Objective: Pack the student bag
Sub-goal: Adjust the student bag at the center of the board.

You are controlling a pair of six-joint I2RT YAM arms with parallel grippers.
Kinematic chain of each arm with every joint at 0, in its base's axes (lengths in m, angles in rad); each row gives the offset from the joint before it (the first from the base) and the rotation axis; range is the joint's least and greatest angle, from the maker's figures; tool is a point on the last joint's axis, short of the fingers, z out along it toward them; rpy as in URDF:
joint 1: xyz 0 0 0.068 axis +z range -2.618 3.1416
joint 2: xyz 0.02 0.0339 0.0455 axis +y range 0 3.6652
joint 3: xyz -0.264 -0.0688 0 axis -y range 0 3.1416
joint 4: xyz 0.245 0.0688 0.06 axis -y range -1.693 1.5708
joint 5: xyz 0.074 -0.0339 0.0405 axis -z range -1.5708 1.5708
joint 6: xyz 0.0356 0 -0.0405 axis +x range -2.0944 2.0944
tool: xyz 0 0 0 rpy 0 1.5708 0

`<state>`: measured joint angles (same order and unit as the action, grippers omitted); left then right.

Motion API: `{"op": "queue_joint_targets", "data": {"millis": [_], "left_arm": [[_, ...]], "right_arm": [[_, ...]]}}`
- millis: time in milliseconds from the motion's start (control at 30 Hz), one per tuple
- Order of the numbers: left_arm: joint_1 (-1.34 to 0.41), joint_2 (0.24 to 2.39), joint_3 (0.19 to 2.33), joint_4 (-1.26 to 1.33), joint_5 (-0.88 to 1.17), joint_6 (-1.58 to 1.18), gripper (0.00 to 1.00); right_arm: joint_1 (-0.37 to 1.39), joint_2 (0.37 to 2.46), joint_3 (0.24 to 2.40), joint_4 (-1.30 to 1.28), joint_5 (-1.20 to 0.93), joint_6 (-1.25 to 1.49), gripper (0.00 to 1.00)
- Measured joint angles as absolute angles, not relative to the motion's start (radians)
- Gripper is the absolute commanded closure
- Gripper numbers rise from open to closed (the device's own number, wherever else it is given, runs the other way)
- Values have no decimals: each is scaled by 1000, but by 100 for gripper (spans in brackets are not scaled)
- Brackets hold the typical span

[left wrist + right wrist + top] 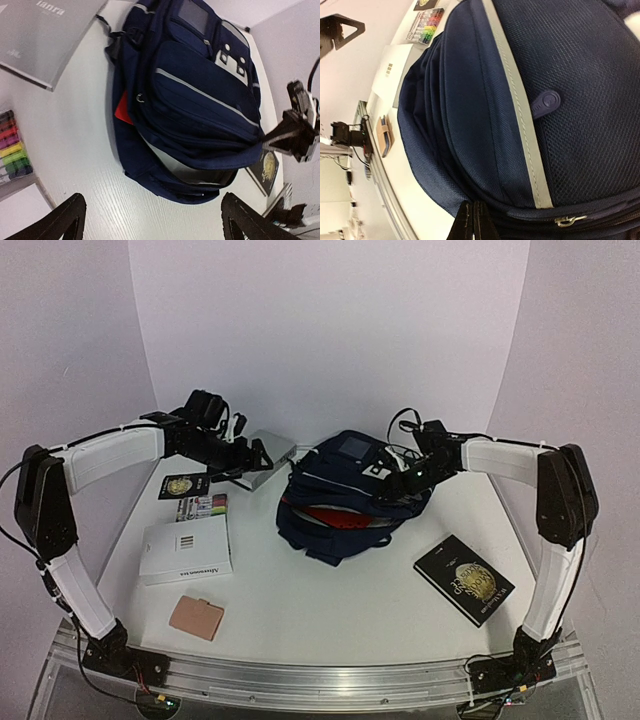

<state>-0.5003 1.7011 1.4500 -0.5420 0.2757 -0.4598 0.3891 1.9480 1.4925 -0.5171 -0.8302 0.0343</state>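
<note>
A: Looking for the student bag (350, 490), where is it?
B: Middle of the desk (330, 610), lying slumped, with something red (335, 517) showing in its opening.
A: And the left gripper (152, 222)?
B: Wide open, hanging above the desk to the left of the bag, touching nothing.
A: The right gripper (472, 222)?
B: Closed, fingers pressed together at the bag's right edge. It may be pinching fabric there, though I can't say for sure.

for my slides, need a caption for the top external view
Right gripper pinches the edge of the open student bag; left gripper hangs open near a grey box, black book lying nearby.
</note>
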Motion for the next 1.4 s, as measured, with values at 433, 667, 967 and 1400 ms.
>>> {"op": "queue_joint_targets", "data": {"millis": [433, 667, 967, 1400], "left_arm": [[-459, 2018, 1550, -570, 323, -586, 35], [-497, 2072, 1622, -433, 443, -568, 38], [-563, 2219, 1879, -346, 556, -495, 41], [-517, 2165, 1726, -384, 386, -603, 25]], "right_arm": [[340, 1950, 1486, -361, -949, 361, 100], [302, 1980, 1486, -338, -972, 421, 100], [295, 1981, 1487, -323, -964, 364, 100], [332, 1954, 1532, -363, -766, 105, 59]]}}
